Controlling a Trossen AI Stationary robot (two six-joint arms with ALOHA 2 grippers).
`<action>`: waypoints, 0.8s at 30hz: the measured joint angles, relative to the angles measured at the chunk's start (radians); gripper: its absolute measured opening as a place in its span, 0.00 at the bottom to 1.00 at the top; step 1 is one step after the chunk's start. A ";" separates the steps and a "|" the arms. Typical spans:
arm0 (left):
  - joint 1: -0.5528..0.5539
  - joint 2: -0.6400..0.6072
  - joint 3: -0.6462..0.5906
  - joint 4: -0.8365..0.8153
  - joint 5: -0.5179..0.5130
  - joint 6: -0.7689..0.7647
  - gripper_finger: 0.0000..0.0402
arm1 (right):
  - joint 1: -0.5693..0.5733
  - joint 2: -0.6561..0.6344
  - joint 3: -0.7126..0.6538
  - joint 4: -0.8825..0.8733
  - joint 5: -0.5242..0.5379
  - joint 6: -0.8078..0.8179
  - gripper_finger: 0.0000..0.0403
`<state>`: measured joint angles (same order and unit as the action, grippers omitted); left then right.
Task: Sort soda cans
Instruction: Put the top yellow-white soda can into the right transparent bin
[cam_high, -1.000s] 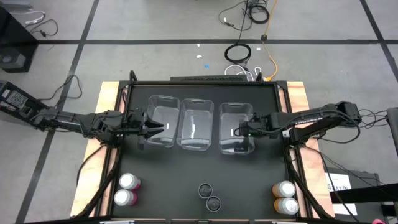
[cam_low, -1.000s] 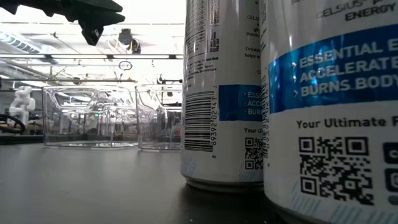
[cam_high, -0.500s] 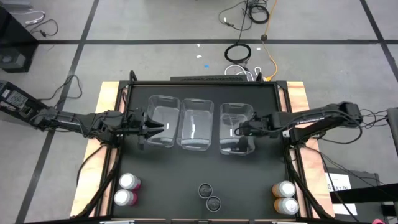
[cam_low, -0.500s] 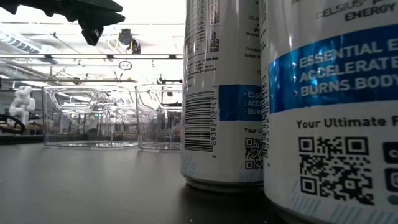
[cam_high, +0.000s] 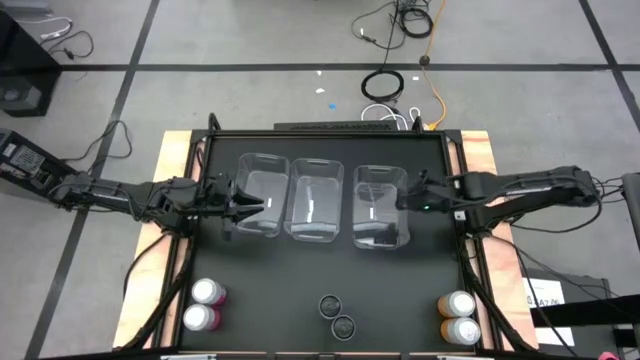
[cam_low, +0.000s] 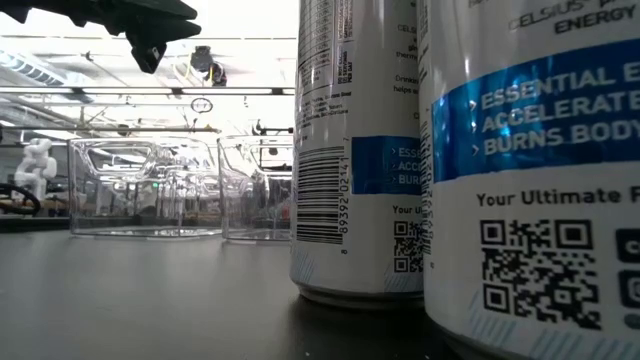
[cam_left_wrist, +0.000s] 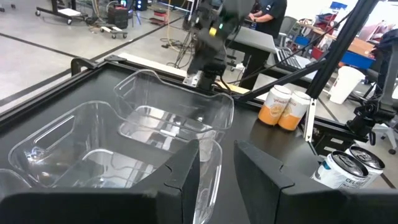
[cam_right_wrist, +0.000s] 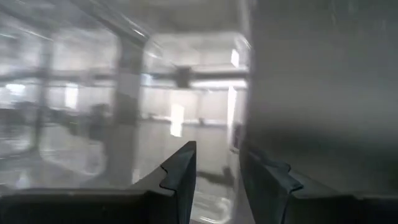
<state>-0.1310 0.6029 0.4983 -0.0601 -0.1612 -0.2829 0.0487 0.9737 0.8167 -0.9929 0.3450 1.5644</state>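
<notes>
Worktop (cam_high: 330, 275), black surface with wooden side margins, carries everything. Largest items on it: three clear plastic bins in a row across the middle, namely left bin (cam_high: 262, 195), centre bin (cam_high: 315, 200), right bin (cam_high: 380, 207). All three look empty from the high view.

Left arm reaches in from the left side; left gripper (cam_high: 243, 205) sits at the outer edge of the left bin. Left wrist view: its fingers (cam_left_wrist: 180, 180) stand a little apart with a narrow gap between them, nothing held, tips well above the bin rim.

Right arm reaches in from the right side; right gripper (cam_high: 405, 200) is at the outer wall of the right bin. Right wrist view: fingers (cam_right_wrist: 180, 174) slightly parted, nothing gripped between them, clear bin wall directly ahead.

Soda cans, six, all upright near the front edge of the worktop, well apart from the bins:
- two pink cans (cam_high: 205, 305), front left corner, one behind the other, just beside each other.
- two white cans (cam_high: 336, 315), front centre, just beside each other; low view shows them close up with a blue label band.
- two orange cans (cam_high: 458, 317), front right corner, touching or nearly so.
</notes>
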 joint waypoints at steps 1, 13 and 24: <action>0.000 0.000 0.000 0.000 0.000 0.000 0.27 | 0.008 -0.017 0.018 -0.005 0.025 -0.021 0.29; 0.000 0.000 0.000 0.000 0.000 0.001 0.27 | 0.122 -0.084 0.244 -0.072 0.137 -0.296 0.29; 0.000 0.000 0.000 0.000 0.000 0.001 0.27 | 0.307 -0.004 0.333 -0.233 -0.076 -0.192 0.29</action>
<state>-0.1314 0.6027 0.4980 -0.0605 -0.1612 -0.2817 0.3560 0.9697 1.1499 -1.2258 0.2691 1.3720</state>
